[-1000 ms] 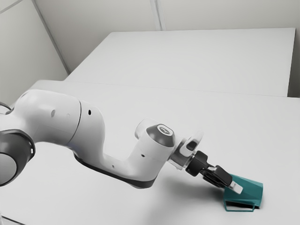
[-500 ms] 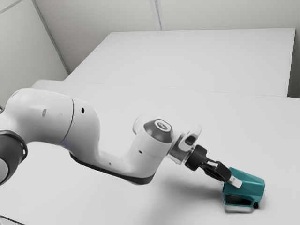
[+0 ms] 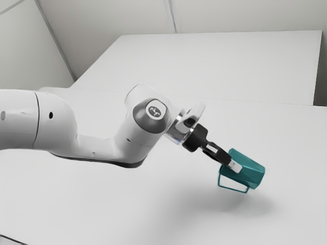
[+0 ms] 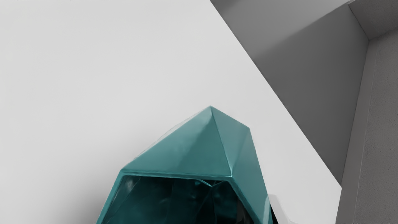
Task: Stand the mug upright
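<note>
The gripper [image 3: 234,166] is shut on the wall of the teal faceted mug [image 3: 249,170], holding it above the table with a shadow beneath. The mug is tilted, its base toward the exterior view's right and slightly down, its handle [image 3: 233,190] on the lower side. In the wrist view the mug [image 4: 192,152] has its open mouth toward my hand. There the gripper [image 4: 261,214] pinches the mug's side wall, one finger outside it and a dark part of the other visible inside the mouth.
The white table [image 3: 153,204] spreads under the arm and mug. Another white surface [image 3: 219,66] lies farther back, against pale walls. In the wrist view the table's straight edge runs diagonally past the mug, with a grey floor [image 4: 304,77] beyond it.
My hand has risen and moved toward the exterior view's left, carrying the mug off the table. The mug has tilted, its base end now pointing lower than its mouth.
</note>
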Motion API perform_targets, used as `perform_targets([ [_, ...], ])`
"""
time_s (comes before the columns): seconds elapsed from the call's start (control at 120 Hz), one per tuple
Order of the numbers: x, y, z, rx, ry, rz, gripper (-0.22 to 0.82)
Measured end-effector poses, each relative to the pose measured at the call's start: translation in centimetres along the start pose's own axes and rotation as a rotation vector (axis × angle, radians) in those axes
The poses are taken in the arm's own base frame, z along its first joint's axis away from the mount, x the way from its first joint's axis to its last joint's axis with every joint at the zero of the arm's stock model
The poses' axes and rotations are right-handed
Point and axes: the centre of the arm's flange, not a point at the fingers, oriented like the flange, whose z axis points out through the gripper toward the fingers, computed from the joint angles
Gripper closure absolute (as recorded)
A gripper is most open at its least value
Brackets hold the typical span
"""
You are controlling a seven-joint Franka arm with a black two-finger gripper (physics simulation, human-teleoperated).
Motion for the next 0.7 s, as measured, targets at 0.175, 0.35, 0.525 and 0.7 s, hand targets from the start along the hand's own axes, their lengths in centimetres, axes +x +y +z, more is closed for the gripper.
perform_targets([
  [0.175, 0.6, -1.1, -3.6, 0.133, -0.066, 0.038, 0.78],
  [0.35, 0.7, -2.2, -7.2, 0.255, -0.129, 0.032, 0.78],
  [0.525, 0.3, -3.2, -10.6, 0.369, -0.190, 0.000, 0.78],
  [0.7, -0.4, -2.9, -12.3, 0.471, -0.283, -0.014, 0.78],
])
